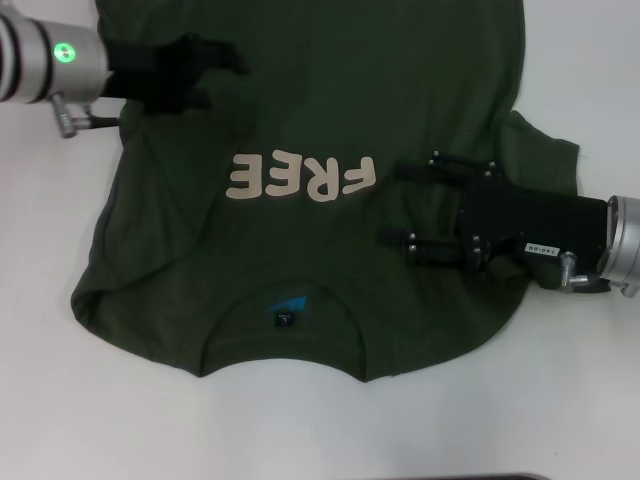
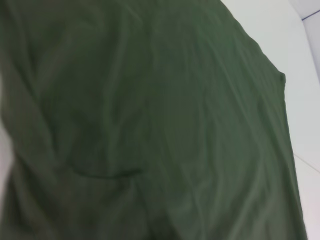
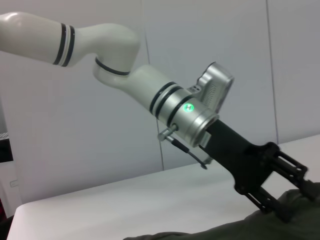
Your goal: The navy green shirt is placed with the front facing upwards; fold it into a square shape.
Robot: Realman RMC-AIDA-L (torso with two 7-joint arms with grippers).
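Note:
The navy green shirt (image 1: 300, 100) lies front up on the white table, collar and blue label (image 1: 287, 305) toward me. Its cream "FREE" lettering (image 1: 300, 178) reads upside down. My left gripper (image 1: 222, 78) is open and low over the shirt's far left part. The right wrist view shows that left gripper (image 3: 295, 197) with fingers spread at the cloth's edge (image 3: 240, 231). My right gripper (image 1: 395, 205) rests open on the shirt's right side, just beside the lettering, with nothing pinched. Green fabric (image 2: 150, 125) fills the left wrist view.
The white table (image 1: 80, 400) shows bare around the shirt on the left, right and near sides. The shirt's right sleeve (image 1: 545, 150) sticks out behind my right arm. A pale wall (image 3: 100, 150) stands beyond the table.

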